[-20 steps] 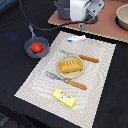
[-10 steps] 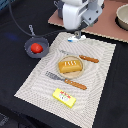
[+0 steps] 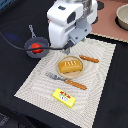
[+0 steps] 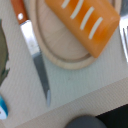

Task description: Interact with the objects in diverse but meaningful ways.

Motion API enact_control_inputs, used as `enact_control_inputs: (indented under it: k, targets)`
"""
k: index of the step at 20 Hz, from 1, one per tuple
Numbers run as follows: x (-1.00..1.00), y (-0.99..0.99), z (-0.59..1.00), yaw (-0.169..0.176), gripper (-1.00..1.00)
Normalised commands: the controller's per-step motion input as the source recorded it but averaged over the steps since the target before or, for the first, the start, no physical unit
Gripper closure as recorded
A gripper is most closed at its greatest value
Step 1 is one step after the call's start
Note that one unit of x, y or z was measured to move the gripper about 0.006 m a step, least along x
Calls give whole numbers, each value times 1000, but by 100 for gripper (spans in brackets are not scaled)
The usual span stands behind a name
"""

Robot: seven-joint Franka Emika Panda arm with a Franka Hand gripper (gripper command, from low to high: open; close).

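Just below end effector point(image 3: 66, 47), bread loaf point(image 3: 69, 65)

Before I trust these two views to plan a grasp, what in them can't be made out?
- Knife: its handle is cut off by the wrist view's edge; in the exterior view the arm partly covers it.
- Bread loaf: cropped in the wrist view.
- Yellow block: label too small and blurred.
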Motion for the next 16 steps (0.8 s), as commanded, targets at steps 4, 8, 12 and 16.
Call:
enact_control_inputs:
  k: [4,8,12,16]
  targets:
    - [429,-741,26,0,-100]
    - [420,-739,1,0,-100]
    - [433,-751,0,0,-100]
    - [483,-754,60,0,-100]
